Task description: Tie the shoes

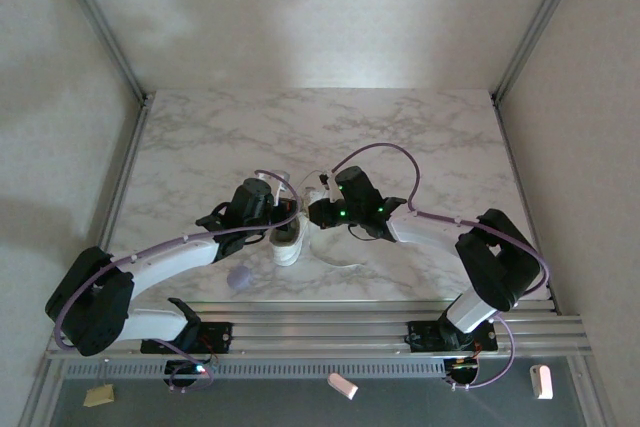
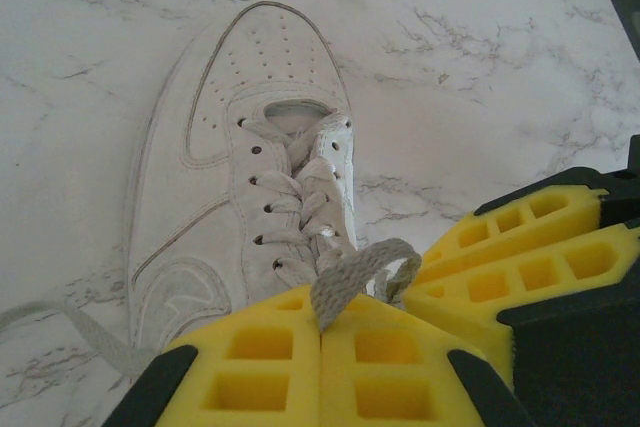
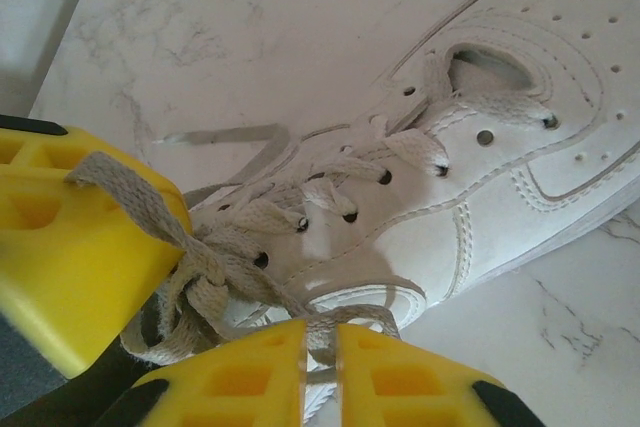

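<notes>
The white low-top shoe (image 1: 288, 245) lies on the marble table between both arms. In the left wrist view the shoe (image 2: 220, 177) points its toe away, and my left gripper (image 2: 321, 319) is shut on a loop of its white lace (image 2: 355, 272) just above the top eyelets. My right gripper (image 3: 322, 337) is closed to a narrow gap on another strand of lace (image 3: 365, 315) beside the shoe (image 3: 480, 177). The two grippers sit nearly touching over the knot area, left (image 1: 283, 205) and right (image 1: 316, 212). A loose lace end (image 3: 230, 135) trails on the table.
A small lavender blob (image 1: 239, 279) rests on the table near the front edge, left of the shoe. Metal frame posts and grey walls bound the table (image 1: 420, 137) on both sides and at the back. The aluminium rail (image 1: 330, 327) carrying the arm bases runs along the near edge.
</notes>
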You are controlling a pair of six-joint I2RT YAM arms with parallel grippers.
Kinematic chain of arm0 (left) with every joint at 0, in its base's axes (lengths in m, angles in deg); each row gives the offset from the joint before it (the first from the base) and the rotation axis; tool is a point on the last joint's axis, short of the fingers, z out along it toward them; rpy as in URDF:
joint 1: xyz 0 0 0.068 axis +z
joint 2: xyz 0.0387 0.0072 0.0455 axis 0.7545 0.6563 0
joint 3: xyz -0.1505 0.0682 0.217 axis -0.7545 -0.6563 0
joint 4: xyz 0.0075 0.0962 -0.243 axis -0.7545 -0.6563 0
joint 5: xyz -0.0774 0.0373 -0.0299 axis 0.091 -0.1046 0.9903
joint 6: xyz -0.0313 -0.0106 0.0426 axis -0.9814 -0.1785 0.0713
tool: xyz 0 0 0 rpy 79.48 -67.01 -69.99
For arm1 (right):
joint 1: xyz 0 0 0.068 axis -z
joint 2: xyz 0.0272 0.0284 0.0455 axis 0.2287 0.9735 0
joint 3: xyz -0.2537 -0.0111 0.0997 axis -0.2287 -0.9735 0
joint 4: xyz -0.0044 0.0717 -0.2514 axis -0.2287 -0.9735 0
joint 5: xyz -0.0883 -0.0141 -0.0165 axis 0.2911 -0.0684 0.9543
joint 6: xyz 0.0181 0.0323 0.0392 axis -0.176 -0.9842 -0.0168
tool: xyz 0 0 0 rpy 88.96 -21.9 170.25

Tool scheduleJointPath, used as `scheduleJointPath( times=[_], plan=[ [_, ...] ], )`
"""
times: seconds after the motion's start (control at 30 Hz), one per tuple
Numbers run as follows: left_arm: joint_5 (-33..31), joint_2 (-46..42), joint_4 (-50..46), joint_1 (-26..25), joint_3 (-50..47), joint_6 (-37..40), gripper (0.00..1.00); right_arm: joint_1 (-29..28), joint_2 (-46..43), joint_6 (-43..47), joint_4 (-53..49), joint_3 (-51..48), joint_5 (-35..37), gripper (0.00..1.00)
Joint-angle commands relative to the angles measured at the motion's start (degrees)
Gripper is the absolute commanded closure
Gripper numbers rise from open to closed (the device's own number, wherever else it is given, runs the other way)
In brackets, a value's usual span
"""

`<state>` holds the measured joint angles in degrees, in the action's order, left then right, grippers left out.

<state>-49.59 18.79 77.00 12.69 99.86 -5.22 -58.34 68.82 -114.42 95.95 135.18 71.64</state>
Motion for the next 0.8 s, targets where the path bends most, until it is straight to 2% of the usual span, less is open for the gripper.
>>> scheduleJointPath(
  times=[0.0,0.17,0.4,0.77],
  plan=[
    [1.4,0.5,-0.4,0.2,-0.9,-0.4,1.00,0.2,0.9,-0.1,1.4,-0.5,-1.1,0.81],
    [1.4,0.4,-0.3,0.2,-0.9,-0.5,1.00,0.1,-0.6,0.1,0.9,-1.5,0.2,0.80],
    [1.5,0.4,-0.3,0.2,-0.7,-0.4,1.00,0.2,-4.0,-0.1,0.8,-4.1,0.5,0.88],
    [1.4,0.4,-0.5,0.2,-0.7,-0.6,1.00,0.1,-2.7,-0.5,3.4,-3.7,-1.8,0.85]
  ],
)
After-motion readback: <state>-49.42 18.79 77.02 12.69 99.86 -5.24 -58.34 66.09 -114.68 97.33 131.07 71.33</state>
